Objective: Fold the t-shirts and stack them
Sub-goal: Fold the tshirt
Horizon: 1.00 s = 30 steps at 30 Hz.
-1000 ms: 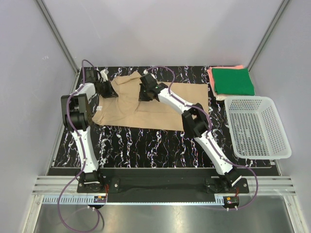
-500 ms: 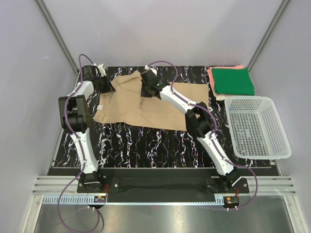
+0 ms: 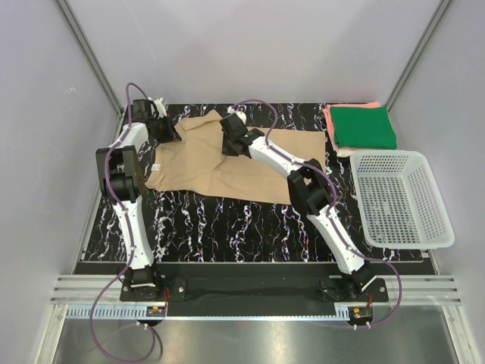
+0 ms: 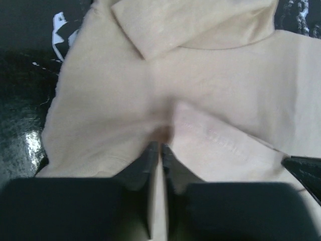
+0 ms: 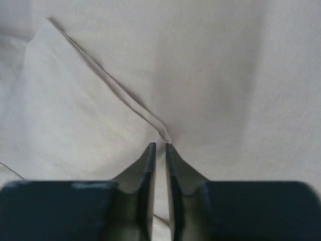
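One tan t-shirt [image 3: 227,171] – partly folded, spread beneath both grippers; we judge its folding unfinished. One green t-shirt [image 3: 364,127] atop one coral-pink t-shirt [image 3: 330,125], folded, well right of the right gripper [image 5: 160,145]. That and the left gripper [image 4: 160,146] – jaws near-closed, each pinching tan cloth

The left end effector [image 4: 160,149] has its jaws almost together, pinching a raised ridge of the tan t-shirt [image 4: 105,100]. A folded flap [image 4: 190,25] lies farther off, with the black surface [image 4: 22,100] at left.
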Available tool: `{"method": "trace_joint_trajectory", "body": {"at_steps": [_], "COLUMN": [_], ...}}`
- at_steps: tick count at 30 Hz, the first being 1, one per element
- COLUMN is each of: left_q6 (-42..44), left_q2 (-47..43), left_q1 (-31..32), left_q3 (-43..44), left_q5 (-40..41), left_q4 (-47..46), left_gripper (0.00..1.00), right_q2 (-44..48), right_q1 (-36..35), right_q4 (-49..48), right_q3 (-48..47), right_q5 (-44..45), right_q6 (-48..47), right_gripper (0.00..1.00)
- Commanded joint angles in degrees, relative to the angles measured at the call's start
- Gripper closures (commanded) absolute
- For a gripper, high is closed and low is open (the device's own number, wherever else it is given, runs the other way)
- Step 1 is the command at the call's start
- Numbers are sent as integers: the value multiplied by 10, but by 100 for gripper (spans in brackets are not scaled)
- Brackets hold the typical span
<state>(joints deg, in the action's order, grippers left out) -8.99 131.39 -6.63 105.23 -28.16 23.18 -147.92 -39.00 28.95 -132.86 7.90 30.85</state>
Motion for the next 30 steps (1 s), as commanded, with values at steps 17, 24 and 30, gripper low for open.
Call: {"method": "trace_joint_trajectory", "body": {"at_steps": [17, 24, 30], "left_q6": [-59, -14, -7], "left_q2": [-382, -383, -342], "left_q1": [-54, -54, -53], "left_q3": [-347, -386, -369], "left_q5": [110, 103, 135], "left_q4": [67, 66, 74], "left_gripper": [63, 48, 52], "right_q2": [322, 355, 399], "right_q1": [-3, 1, 30], "right_q4": [-34, -46, -68], "right_q3": [403, 468, 537], "right_q5": [-1, -17, -49], "right_q6": [67, 55, 65], "right_gripper": [76, 72, 71]}}
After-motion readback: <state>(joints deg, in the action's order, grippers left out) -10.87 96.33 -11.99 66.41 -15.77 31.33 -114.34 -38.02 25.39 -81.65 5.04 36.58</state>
